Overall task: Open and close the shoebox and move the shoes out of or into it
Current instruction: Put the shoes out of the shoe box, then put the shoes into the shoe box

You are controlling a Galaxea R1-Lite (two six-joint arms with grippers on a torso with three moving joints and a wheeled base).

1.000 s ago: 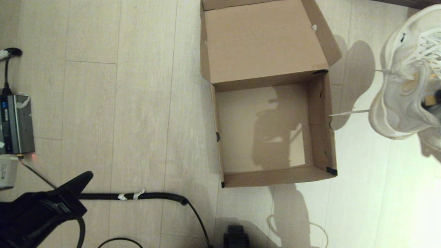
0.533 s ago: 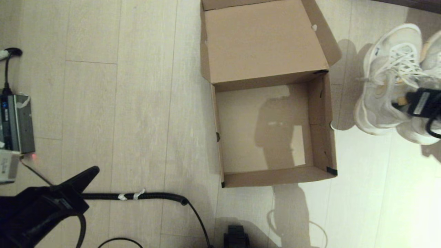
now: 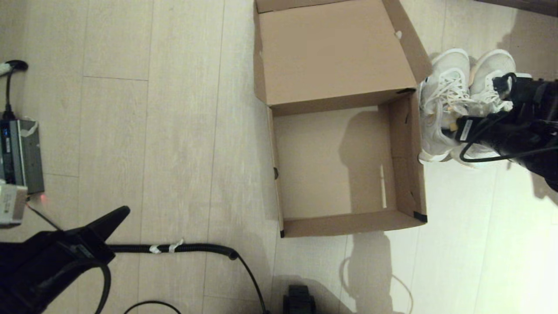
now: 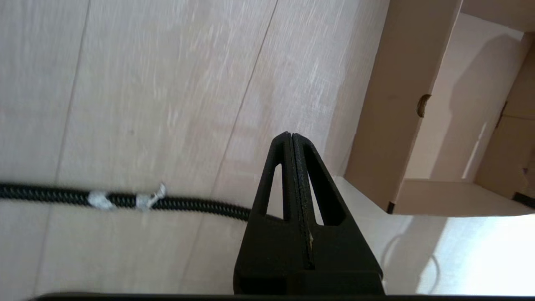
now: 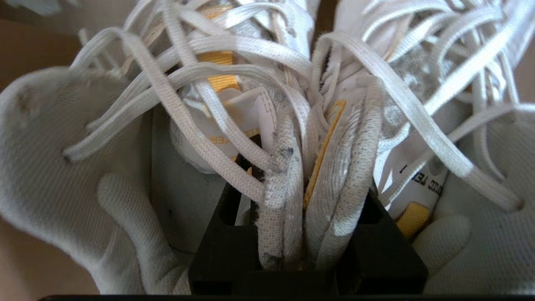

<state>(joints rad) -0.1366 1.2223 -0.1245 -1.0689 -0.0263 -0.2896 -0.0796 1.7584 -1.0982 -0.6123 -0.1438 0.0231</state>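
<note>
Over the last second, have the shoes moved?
Yes. The shoes, clamped in the right gripper, moved leftward to the shoebox wall.

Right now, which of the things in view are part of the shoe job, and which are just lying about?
Part of the job:
- shoebox, lid open, nothing inside
- shoes, outside the box on its right, inner collars pinched together by the right pincer

Lying about:
- left pincer, shut on nothing, held well above the floor
- black hose with white tape
- grey device with cables, far left
</note>
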